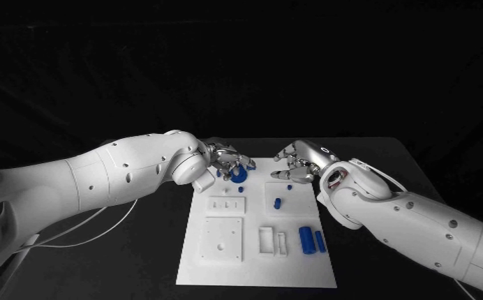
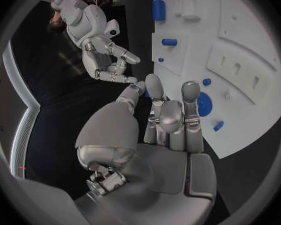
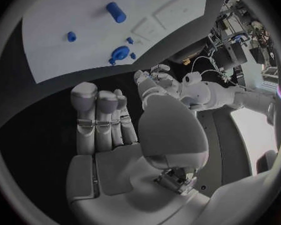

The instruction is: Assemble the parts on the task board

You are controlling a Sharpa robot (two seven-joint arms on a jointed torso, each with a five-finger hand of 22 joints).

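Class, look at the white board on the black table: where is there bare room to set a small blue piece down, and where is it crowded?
Bare white lies along the task board's near edge, below the square plate and the two blue cylinders. Black table lies bare to the board's left. The far end is crowded: left hand and right hand hover there over the blue disc.

The task board (image 1: 257,258) looks like matt white plastic, the parts (image 1: 305,238) smooth blue plastic. The desk (image 1: 151,258) is matt black. Fingers (image 2: 154,92) gleam like brushed metal.
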